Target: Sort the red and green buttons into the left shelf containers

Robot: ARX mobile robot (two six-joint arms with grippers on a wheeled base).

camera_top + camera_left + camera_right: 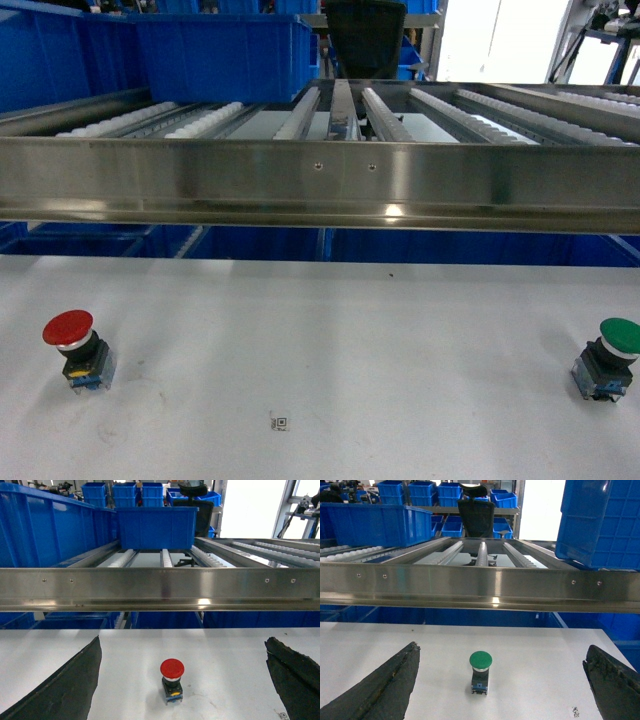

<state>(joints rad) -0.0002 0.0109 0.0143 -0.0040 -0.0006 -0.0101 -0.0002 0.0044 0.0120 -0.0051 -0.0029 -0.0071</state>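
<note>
My left claw [182,680] is spread wide, its two dark fingers [65,687] low at either side of the wrist view, touching nothing. The red button [172,680] stands upright on the white bench [225,660] between them, on the near side of the steel rail [160,587]. My right claw [502,685] is spread just as wide, and the green button [480,672] stands upright between its fingers [380,692], also on the near side of the rail. From the head camera neither claw shows; red sits at the bench's left edge, green at its right, well apart. Beyond the rail run roller tracks [300,115]. A big blue bin [155,527] rests on the tracks past the rail in the left wrist view, with another bin [45,530] to its left, closer to the rail.
</note>
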